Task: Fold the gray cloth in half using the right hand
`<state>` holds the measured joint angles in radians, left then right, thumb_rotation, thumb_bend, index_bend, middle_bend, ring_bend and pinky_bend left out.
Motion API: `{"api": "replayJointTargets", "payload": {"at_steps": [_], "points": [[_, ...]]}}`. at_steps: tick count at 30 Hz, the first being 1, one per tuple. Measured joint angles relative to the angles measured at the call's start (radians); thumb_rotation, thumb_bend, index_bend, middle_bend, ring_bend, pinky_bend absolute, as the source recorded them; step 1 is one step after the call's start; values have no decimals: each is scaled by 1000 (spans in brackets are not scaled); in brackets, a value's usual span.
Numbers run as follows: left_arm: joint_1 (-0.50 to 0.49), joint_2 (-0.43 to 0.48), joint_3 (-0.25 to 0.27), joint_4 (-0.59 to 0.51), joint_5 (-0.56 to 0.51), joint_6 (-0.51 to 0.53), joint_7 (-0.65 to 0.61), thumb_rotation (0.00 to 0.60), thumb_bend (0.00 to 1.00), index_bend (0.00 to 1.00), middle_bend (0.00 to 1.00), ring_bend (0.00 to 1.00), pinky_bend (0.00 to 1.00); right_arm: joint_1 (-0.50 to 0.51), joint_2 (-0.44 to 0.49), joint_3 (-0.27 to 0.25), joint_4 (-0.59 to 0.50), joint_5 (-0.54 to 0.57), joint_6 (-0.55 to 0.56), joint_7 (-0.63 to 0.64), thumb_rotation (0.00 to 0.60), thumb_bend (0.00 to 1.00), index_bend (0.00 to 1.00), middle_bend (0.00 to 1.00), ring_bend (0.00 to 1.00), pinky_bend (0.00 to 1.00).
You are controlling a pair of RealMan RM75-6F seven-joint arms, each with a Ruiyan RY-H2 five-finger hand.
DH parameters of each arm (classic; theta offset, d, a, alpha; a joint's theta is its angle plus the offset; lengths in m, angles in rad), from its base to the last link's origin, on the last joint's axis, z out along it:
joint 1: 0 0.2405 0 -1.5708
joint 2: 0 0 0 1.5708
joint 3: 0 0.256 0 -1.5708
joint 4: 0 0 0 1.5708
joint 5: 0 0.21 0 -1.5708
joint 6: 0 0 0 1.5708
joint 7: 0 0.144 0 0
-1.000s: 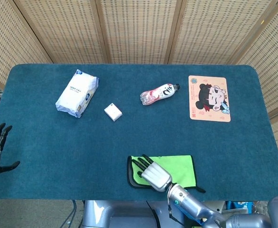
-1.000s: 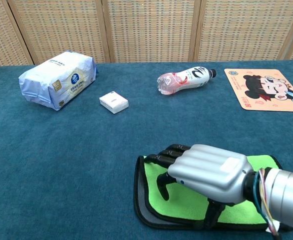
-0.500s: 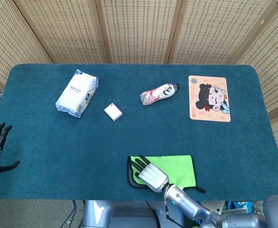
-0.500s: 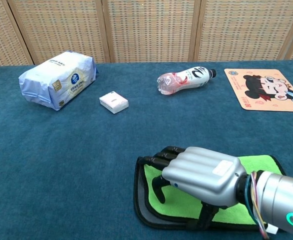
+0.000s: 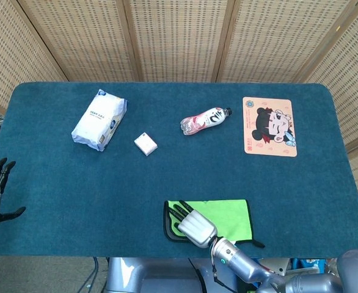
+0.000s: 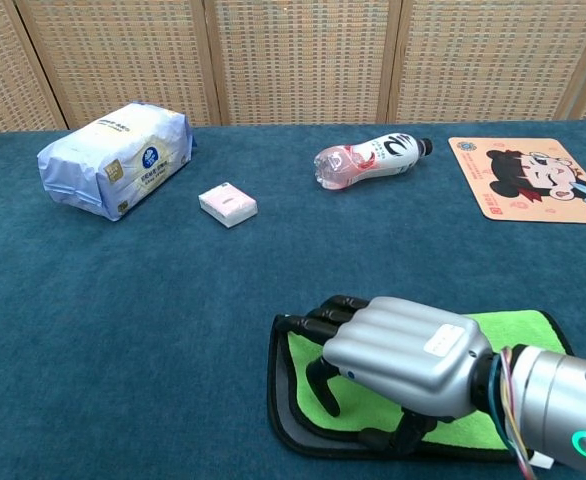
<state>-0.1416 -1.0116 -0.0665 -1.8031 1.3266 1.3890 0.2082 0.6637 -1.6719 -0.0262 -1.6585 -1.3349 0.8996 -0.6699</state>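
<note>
Both cloth (image 6: 518, 332) layers under right hand (image 6: 405, 349), fingers (image 6: 323, 322) curled down onto its left edge.

bottle (image 5: 204, 119) and small box (image 5: 145, 143) well apart

The cloth (image 5: 225, 215) lay flat at the near edge of the surface (image 5: 167, 171), bright green on its upper face with a dark gray border. It looked folded, a gray layer showing beneath the green at its left end.
</note>
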Motion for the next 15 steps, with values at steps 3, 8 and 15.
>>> {"api": "replayJointTargets", "payload": {"at_steps": [3,8,15], "points": [[0,0,0,0,1,1,-1,600,97,0,0,0,0,1,0,-3,2,0,1,-3,600,413,478,0,0,0],[0,1,1,0,2,1,-2,600,97,0,0,0,0,0,0,-14,-3,-9,5,-5,600,413,478,0,0,0],[0,1,1,0,3,2,-2,600,97,0,0,0,0,-1,-9,-26,2,-25,9,-3,600,413,478,0,0,0]]}}
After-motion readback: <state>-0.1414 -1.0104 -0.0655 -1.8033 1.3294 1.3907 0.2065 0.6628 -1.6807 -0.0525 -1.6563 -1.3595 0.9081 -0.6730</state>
